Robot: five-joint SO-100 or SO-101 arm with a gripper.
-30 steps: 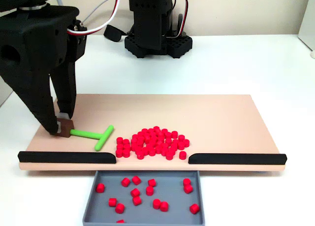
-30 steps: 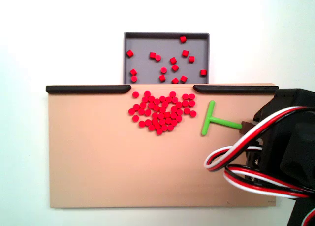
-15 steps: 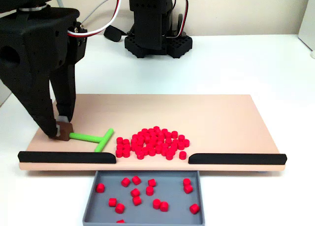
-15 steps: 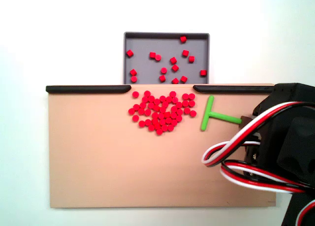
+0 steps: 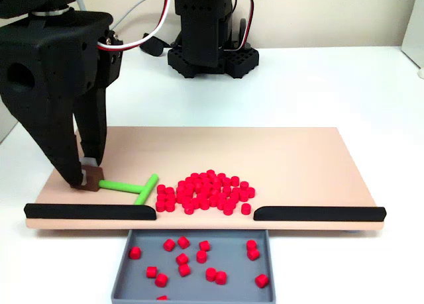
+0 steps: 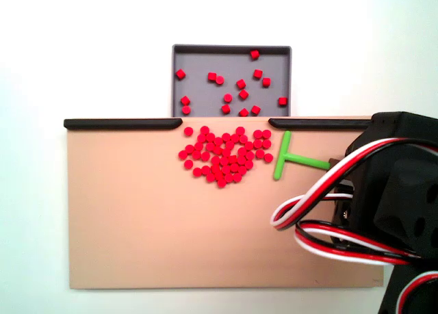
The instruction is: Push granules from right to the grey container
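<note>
Nearest to the camera in a fixed view lies the grey container (image 5: 192,281), a shallow tray that holds some scattered red pellets already; it sits just below the gap between the two black strips (image 5: 89,211) on the edge of the peach board (image 5: 298,158), which rests on the white desk (image 5: 331,85). Behind the gap, on the board, the granules (image 5: 204,191) lie in one loose heap, touching each other, just at the opening. They look light, hard and smooth, so I judge that they will slide and roll easily and may scatter sideways; they are better swept together than taken one by one. Beside the heap, on the left in this view, lies the green pusher (image 5: 130,187), which seems stiff plastic; its crossbar is very near the outermost pellets and its long stem runs almost along the board's front edge, pointing toward the heap. In another fixed view the pusher (image 6: 293,160) stands right of the granules (image 6: 226,153), with the container (image 6: 231,50) above. The tool (image 5: 86,175) is clenched on a small brown block at the stem's far end, which is the proper place to hold it.
</note>
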